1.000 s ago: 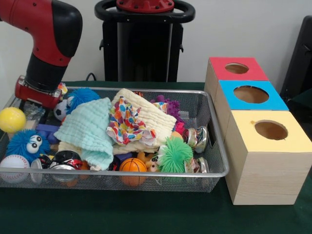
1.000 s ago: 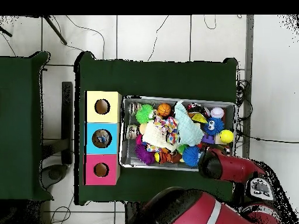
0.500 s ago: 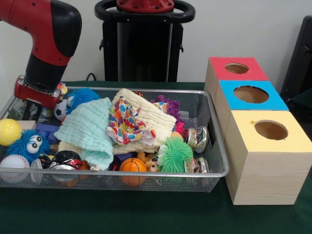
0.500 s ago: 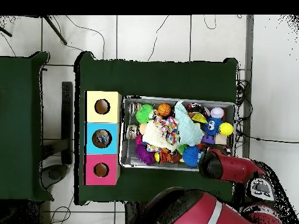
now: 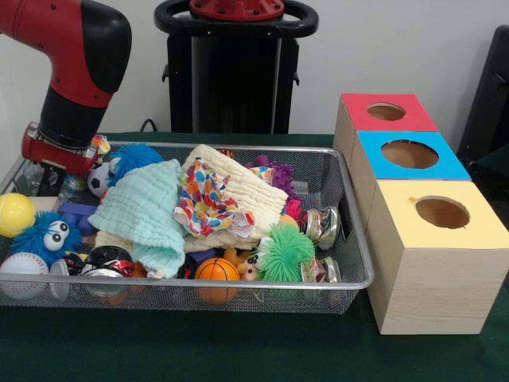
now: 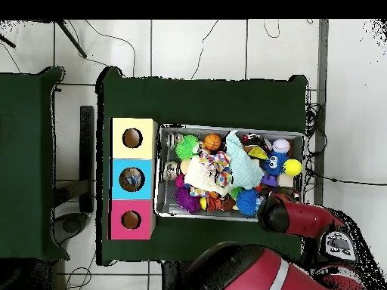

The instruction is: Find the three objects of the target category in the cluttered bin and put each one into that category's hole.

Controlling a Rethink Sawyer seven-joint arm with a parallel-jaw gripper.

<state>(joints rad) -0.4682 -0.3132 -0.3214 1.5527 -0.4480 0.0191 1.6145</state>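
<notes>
Wire mesh bin [image 5: 350, 280] taken as landmark throughout. Filling its middle: a mint-green cloth [image 5: 143, 213], touching a cream cloth [image 5: 238, 191] with a bright multicoloured patterned cloth [image 5: 208, 203] lying over it. Along the bin's front wall: a baseball [image 5: 22, 270], a blue fuzzy toy with googly eyes [image 5: 44, 235], a small orange basketball [image 5: 216, 270] and a green spiky ball [image 5: 286, 252]. At the bin's left end, a yellow ball [image 5: 14, 213] against the rim; toward the back left corner, a small soccer ball [image 5: 99, 180] beside a blue fuzzy ball [image 5: 137, 156]. Over that same corner, the red and black arm [image 5: 75, 87], wrist down inside the bin; gripper hidden below the wrist in both views, so apart or together cannot be told. Just outside the bin's right end, touching in a row: red-topped box [image 5: 386, 113], blue-topped box [image 5: 409, 155] and yellow-topped box [image 5: 441, 215], each with a round hole. Target category not discernible among the clutter.
</notes>
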